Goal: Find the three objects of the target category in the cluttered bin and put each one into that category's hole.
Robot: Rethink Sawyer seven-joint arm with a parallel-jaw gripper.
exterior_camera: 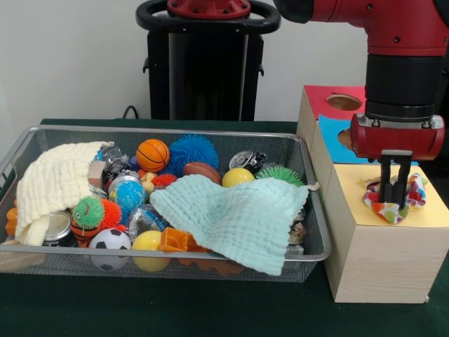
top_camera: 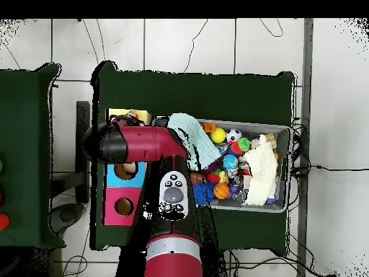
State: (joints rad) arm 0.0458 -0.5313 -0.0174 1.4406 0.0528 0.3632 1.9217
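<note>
My gripper hangs over the yellow top of the nearest wooden box. Its fingers stand close together, shut on a white dotted piece that is bunched up on the yellow top. The piece covers the hole, which is hidden. The wire mesh bin stands to the left, full of clutter. No other dotted piece shows in it. In the overhead view the arm covers the gripper and most of the yellow box; the bin lies to the right.
A blue-topped box and a red-topped box with a round hole stand behind the yellow one. In the bin, a mint cloth and a cream cloth lie over balls, cans and spiky toys.
</note>
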